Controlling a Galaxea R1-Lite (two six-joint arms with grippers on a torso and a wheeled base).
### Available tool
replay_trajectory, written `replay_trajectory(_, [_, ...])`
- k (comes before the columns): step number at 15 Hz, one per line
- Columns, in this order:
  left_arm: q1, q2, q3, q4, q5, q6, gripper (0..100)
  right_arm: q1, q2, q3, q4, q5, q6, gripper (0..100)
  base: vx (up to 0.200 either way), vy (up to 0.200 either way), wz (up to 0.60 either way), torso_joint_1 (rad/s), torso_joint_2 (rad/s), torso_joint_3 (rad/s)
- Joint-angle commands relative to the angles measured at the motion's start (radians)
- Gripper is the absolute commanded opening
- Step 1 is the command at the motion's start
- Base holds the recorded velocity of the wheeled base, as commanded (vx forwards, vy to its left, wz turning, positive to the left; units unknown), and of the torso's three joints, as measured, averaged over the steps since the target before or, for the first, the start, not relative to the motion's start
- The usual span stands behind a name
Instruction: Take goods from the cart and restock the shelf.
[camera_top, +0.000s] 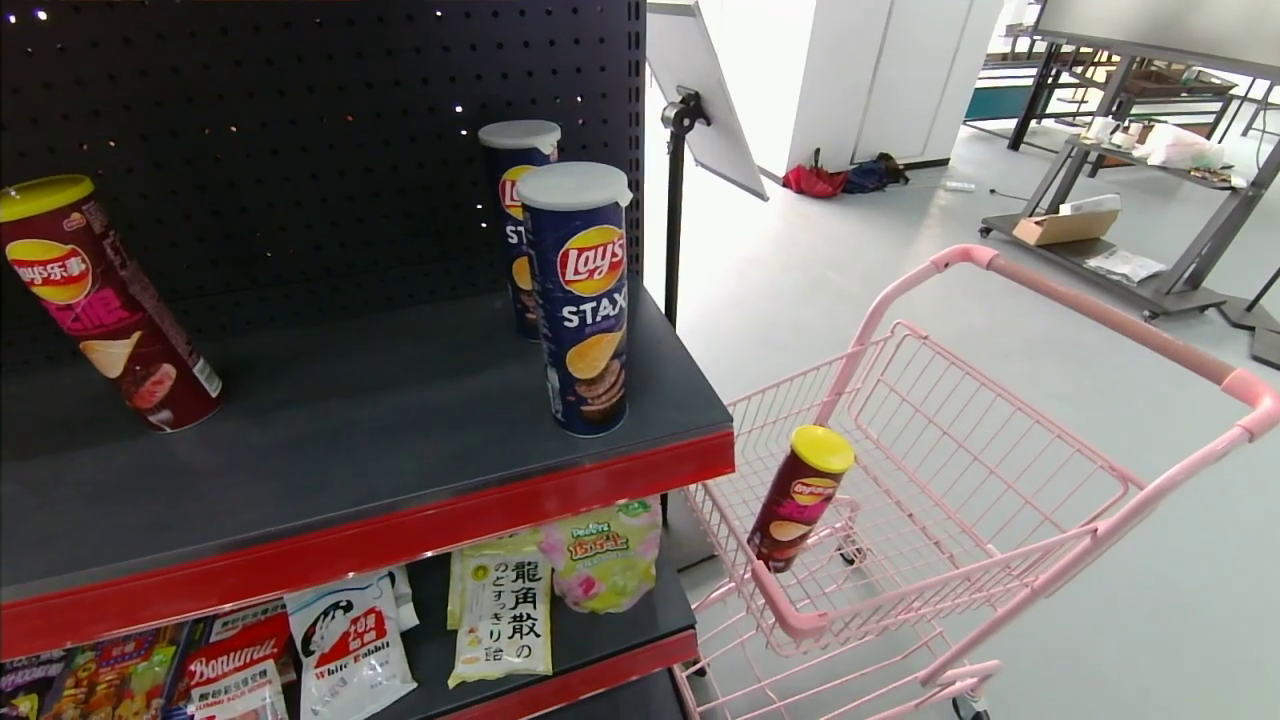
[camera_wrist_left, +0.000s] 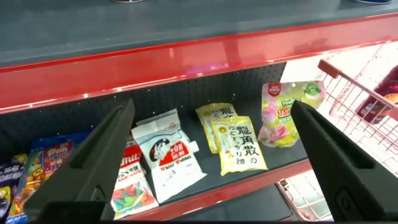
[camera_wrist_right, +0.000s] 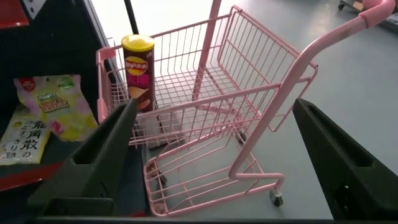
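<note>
Grey floor (camera_top: 820, 290) lies open behind and to the right of the pink cart (camera_top: 1100, 312), as far as the metal racks (camera_top: 1150, 200) at the back. Just left of the cart stands the dark shelf (camera_top: 330, 430), its red front edge (camera_top: 420, 540) ending close to the basket rim. A red chip can (camera_top: 800, 497) with a yellow lid stands in the cart's basket, in the corner nearest the shelf, against the wire wall. Left of the cart, two blue cans (camera_top: 582, 300) stand one behind the other near the upper board's end, and a second red can (camera_top: 105, 305) stands far along it. Snack bags (camera_top: 500, 615) lie on the lower board. The left gripper (camera_wrist_left: 212, 106) is spread wide before the lower board. The right gripper (camera_wrist_right: 214, 106), also spread wide, faces the cart, well apart from the can.
</note>
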Motion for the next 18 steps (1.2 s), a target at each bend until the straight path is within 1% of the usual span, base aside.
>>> replay_trajectory(1, [0.000, 0.001, 0.000, 0.000, 0.000, 0.000, 100, 0.003, 0.002, 0.000, 0.000, 0.001, -0.003, 100, 0.000, 0.000, 0.00, 0.000, 0.00, 0.000])
replay_trajectory(3, [0.000, 0.001, 0.000, 0.000, 0.000, 0.000, 100, 0.003, 0.023, -0.002, 0.003, 0.001, -0.006, 100, 0.000, 0.000, 0.00, 0.000, 0.00, 0.000])
replay_trajectory(4, [0.000, 0.001, 0.000, 0.000, -0.001, 0.001, 100, 0.027, 0.186, -0.169, -0.011, 0.051, 0.015, 100, 0.000, 0.000, 0.00, 0.000, 0.00, 0.000])
replay_trajectory(5, [0.000, 0.001, 0.000, 0.000, -0.001, 0.000, 100, 0.032, 0.467, -0.411, -0.015, 0.056, 0.142, 100, 0.000, 0.000, 0.00, 0.000, 0.00, 0.000])
replay_trajectory(6, [0.000, 0.001, 0.000, 0.000, -0.001, 0.000, 100, 0.032, 0.467, -0.411, -0.015, 0.056, 0.142, 100, 0.000, 0.000, 0.00, 0.000, 0.00, 0.000])
replay_trajectory(7, [0.000, 0.001, 0.000, 0.000, -0.001, 0.000, 100, 0.055, 0.856, -0.689, -0.064, 0.056, 0.257, 100, 0.000, 0.000, 0.00, 0.000, 0.00, 0.000])
replay_trajectory(8, [0.000, 0.001, 0.000, 0.000, 0.000, 0.000, 100, 0.101, 1.014, -0.664, -0.175, 0.059, 0.242, 100, 0.000, 0.000, 0.00, 0.000, 0.00, 0.000])
replay_trajectory(9, [0.000, 0.001, 0.000, 0.000, -0.001, 0.001, 100, 0.147, 1.142, -0.611, -0.325, 0.062, 0.251, 100, 0.000, 0.000, 0.00, 0.000, 0.00, 0.000])
replay_trajectory(10, [0.000, 0.001, 0.000, 0.000, 0.000, 0.001, 100, 0.170, 1.309, -0.541, -0.517, 0.064, 0.253, 100, 0.000, 0.000, 0.00, 0.000, 0.00, 0.000])
replay_trajectory(11, [0.000, 0.001, 0.000, 0.000, 0.000, 0.001, 100, 0.196, 1.438, -0.494, -0.663, 0.062, 0.248, 100, 0.000, 0.000, 0.00, 0.000, 0.00, 0.000])
replay_trajectory(12, [0.000, 0.001, 0.000, 0.000, 0.000, 0.001, 100, 0.240, 1.554, -0.460, -0.782, 0.059, 0.247, 100, 0.000, 0.000, 0.00, 0.000, 0.00, 0.000])
replay_trajectory(14, [0.000, 0.001, 0.000, 0.000, 0.000, 0.001, 100, 0.268, 1.775, -0.442, -0.980, 0.055, 0.239, 100, 0.000, 0.000, 0.00, 0.000, 0.00, 0.000])
replay_trajectory(16, [0.000, 0.001, 0.000, 0.000, 0.000, 0.001, 100, 0.274, 1.880, -0.440, -1.063, 0.053, 0.234, 100, 0.000, 0.000, 0.00, 0.000, 0.00, 0.000])
replay_trajectory(17, [0.000, 0.001, 0.000, 0.000, 0.000, 0.001, 100, 0.303, 1.949, -0.440, -1.123, 0.053, 0.236, 100, 0.000, 0.000, 0.00, 0.000, 0.00, 0.000])
replay_trajectory(18, [0.000, 0.001, 0.000, 0.000, 0.002, 0.001, 100, 0.326, 1.964, -0.433, -1.134, 0.051, 0.238, 100, 0.000, 0.000, 0.00, 0.000, 0.00, 0.000])
